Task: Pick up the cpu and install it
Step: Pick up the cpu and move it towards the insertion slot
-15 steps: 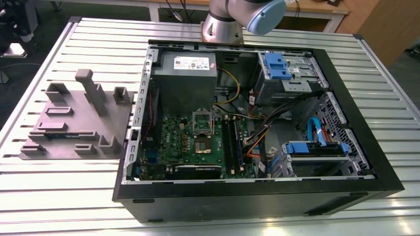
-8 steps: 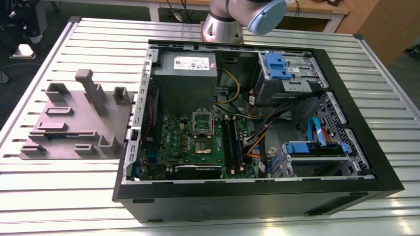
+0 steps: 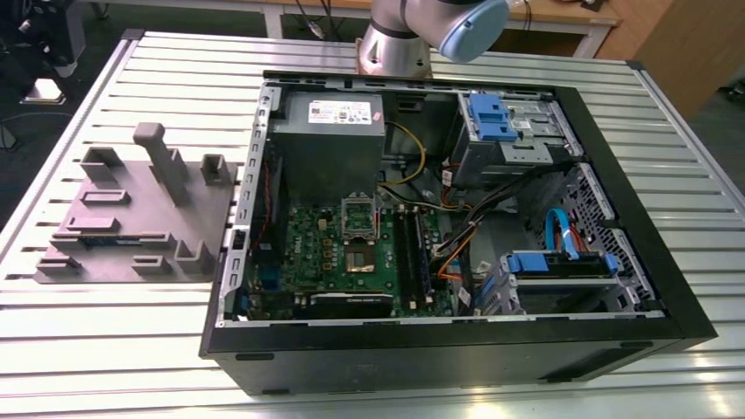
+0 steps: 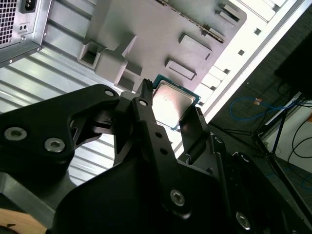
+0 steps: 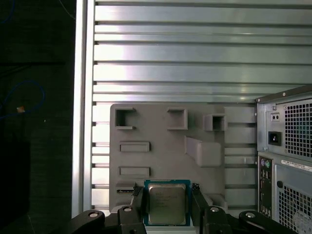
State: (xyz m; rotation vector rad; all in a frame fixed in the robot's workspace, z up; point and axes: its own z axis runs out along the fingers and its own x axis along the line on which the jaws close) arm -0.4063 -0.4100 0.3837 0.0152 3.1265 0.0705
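Grey fixture block [image 3: 134,218] on slatted table [image 3: 174,78] at the exterior view's left. Open computer case [image 3: 652,288] to its right, green motherboard [image 3: 309,236] inside. Arm [image 3: 396,44] above the case's far edge. In both wrist views: cpu [image 5: 166,207] [image 4: 174,103] clamped between gripper [image 5: 166,191] fingers [image 5: 138,202], held aloft over the block.

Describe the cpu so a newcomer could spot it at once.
Start at the grey tray beside the computer case. Near it, the black pincer grips the cpu: a small flat square, whose shiny silver top and blue-green rim set it apart from the tray's dull grey blocks.
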